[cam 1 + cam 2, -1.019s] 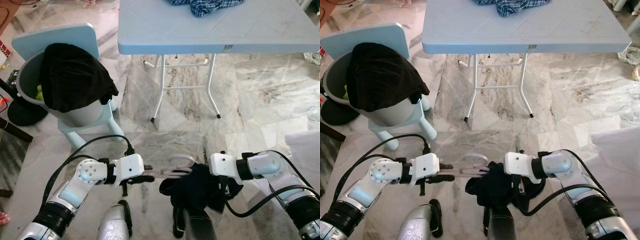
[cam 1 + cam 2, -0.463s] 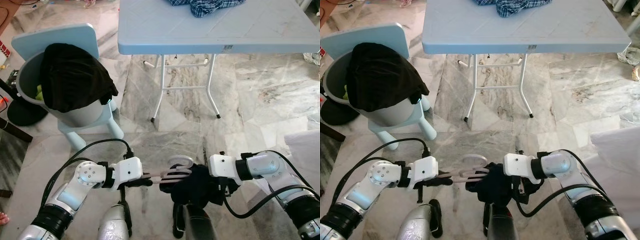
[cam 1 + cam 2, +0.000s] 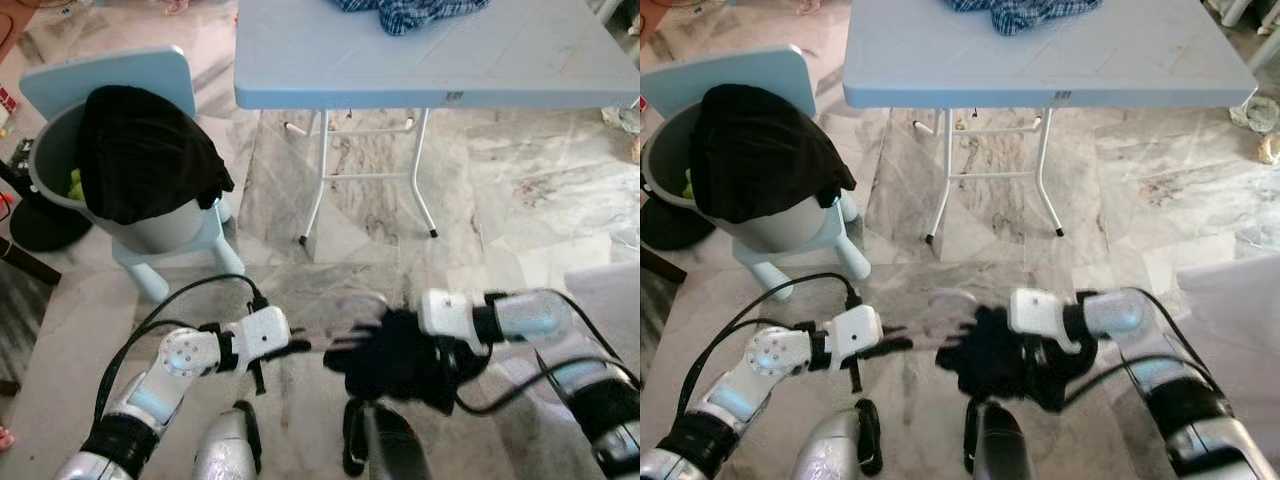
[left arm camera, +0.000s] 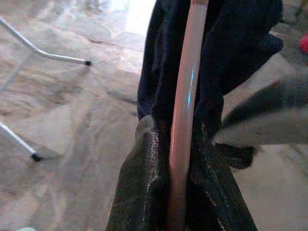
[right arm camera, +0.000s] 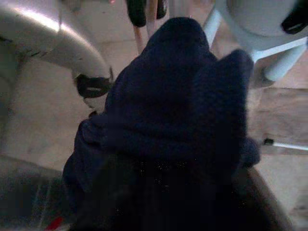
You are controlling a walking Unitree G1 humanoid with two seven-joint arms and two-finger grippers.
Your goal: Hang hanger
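A pale pink hanger (image 4: pixel 184 110) is held low in front of the robot, over the marble floor (image 3: pixel 520 190); its hook end is blurred in the head views. The left gripper (image 4: pixel 178 192) is seen clamped on the hanger's bar, both black fingers (image 4: pixel 139 187) pressed tight against it. A dark navy garment (image 3: pixel 400 355) is draped on the hanger's far end, bunched just beside the right wrist. The right gripper (image 5: pixel 163 192) is buried in that cloth; how its fingers stand cannot be told. A light blue folding table (image 3: pixel 330 60) is noted ahead, a checked cloth (image 3: pixel 410 10) on it. At left, a grey bin (image 3: pixel 150 228) draped with black clothing (image 3: pixel 145 150) is backed by a pale blue chair (image 3: pixel 110 75)
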